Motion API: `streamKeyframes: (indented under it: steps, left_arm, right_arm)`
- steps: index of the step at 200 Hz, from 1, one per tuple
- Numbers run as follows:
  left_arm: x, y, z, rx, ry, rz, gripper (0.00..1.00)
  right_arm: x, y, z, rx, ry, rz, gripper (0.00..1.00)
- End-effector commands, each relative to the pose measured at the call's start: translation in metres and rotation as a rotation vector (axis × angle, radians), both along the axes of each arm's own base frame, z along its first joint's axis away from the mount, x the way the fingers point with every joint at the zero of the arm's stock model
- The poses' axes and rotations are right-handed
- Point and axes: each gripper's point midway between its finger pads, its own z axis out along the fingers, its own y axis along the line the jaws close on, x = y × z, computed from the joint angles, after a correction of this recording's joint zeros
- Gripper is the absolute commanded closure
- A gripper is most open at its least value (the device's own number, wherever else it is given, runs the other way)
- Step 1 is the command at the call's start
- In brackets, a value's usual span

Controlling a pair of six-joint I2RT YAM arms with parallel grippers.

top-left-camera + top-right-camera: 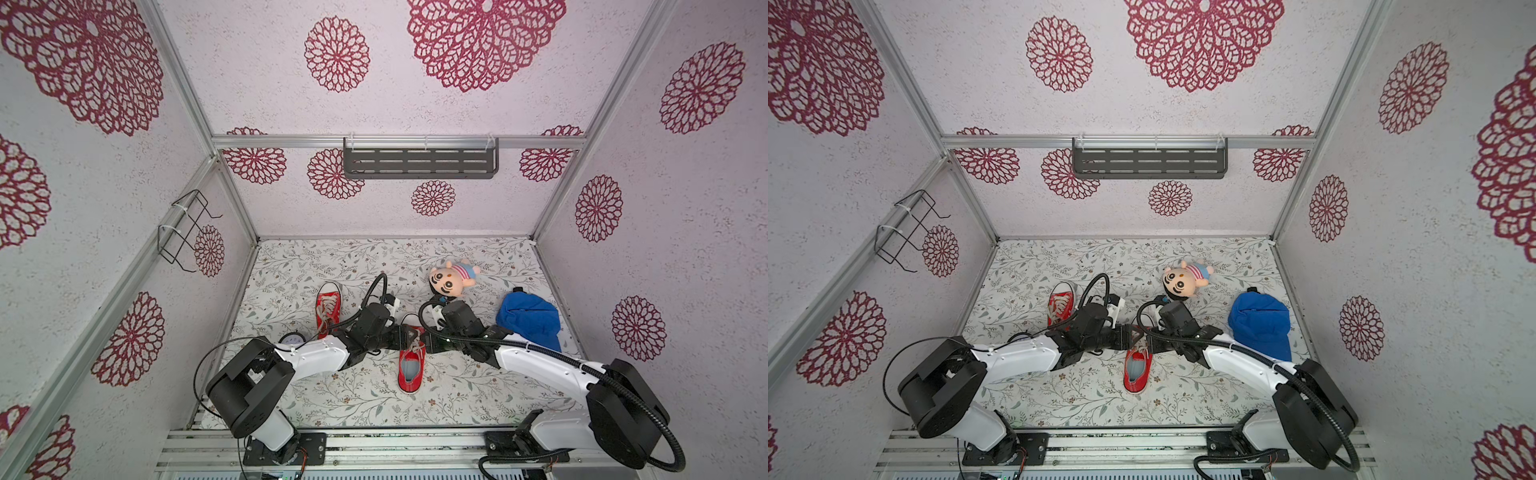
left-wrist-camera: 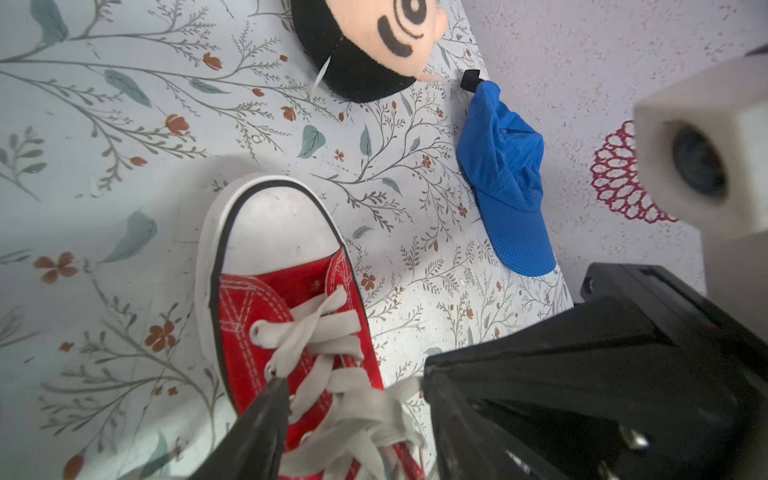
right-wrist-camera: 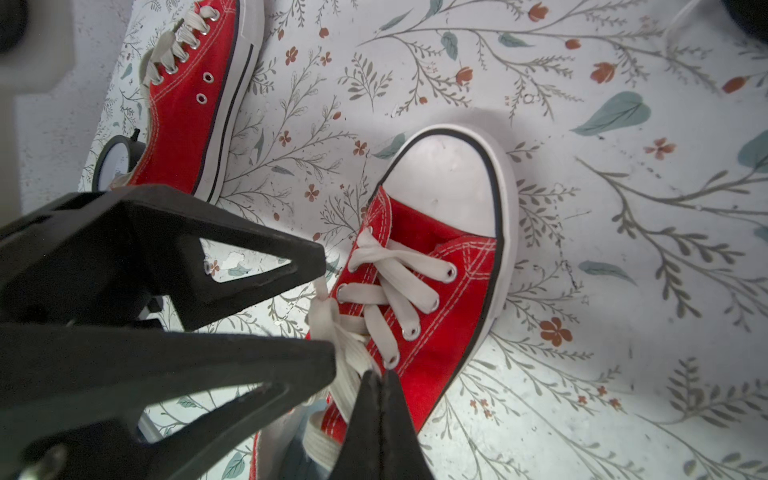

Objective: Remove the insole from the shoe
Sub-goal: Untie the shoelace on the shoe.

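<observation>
A red sneaker, the shoe (image 1: 411,374) (image 1: 1137,376), lies mid-table with its white toe cap (image 2: 274,224) (image 3: 449,178) pointing away. Its grey-blue insole (image 1: 410,370) (image 1: 1136,370) (image 3: 297,455) shows inside the opening. From the left, my left gripper (image 1: 409,336) (image 2: 355,382) stands open astride the white laces (image 2: 332,332), one finger on each side of them. My right gripper (image 1: 424,343) (image 3: 380,374) comes from the right, shut, with its tips at a white lace above the shoe. Whether it pinches anything is hidden.
A second red sneaker (image 1: 328,309) (image 3: 195,91) lies to the left, with a small round dial (image 1: 292,340) near its heel. A plush doll (image 1: 451,280) and a blue cap (image 1: 530,320) (image 2: 507,178) sit back right. A slotted shelf (image 1: 419,160) and a wire rack (image 1: 187,228) hang on the walls.
</observation>
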Motion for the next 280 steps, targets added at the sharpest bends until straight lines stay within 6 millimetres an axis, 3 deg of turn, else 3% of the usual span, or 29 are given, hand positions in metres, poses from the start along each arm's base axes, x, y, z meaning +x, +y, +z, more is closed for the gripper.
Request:
streamKeyframes:
  steps: [1,30,56,104,158,223,280]
  left_arm:
    - [0.004,-0.01,0.005,-0.035,-0.012,-0.015,0.46]
    - [0.004,-0.013,0.004,-0.046,-0.009,-0.025,0.56]
    - [0.006,-0.011,0.008,-0.047,-0.025,-0.012,0.71]
    - [0.01,-0.001,0.014,-0.03,-0.066,0.03,0.97]
    - [0.011,0.03,0.015,0.031,-0.098,0.11,0.97]
    - [-0.002,0.068,-0.006,0.147,-0.058,0.175,0.98]
    - [0.002,0.09,-0.012,0.174,-0.033,0.245,0.99]
  right_arm:
    - [0.004,0.005,0.01,0.024,-0.016,-0.001,1.0]
    - [0.004,0.006,0.01,0.022,-0.014,0.001,1.0]
    - [0.004,0.005,0.009,0.011,-0.01,0.005,1.0]
    - [0.0,-0.013,-0.002,-0.086,0.012,-0.027,1.0]
    - [-0.007,-0.055,-0.022,-0.236,0.048,-0.153,1.0]
    - [-0.021,-0.098,-0.053,-0.448,0.13,-0.243,1.0]
    - [-0.026,-0.111,-0.068,-0.532,0.162,-0.266,1.0]
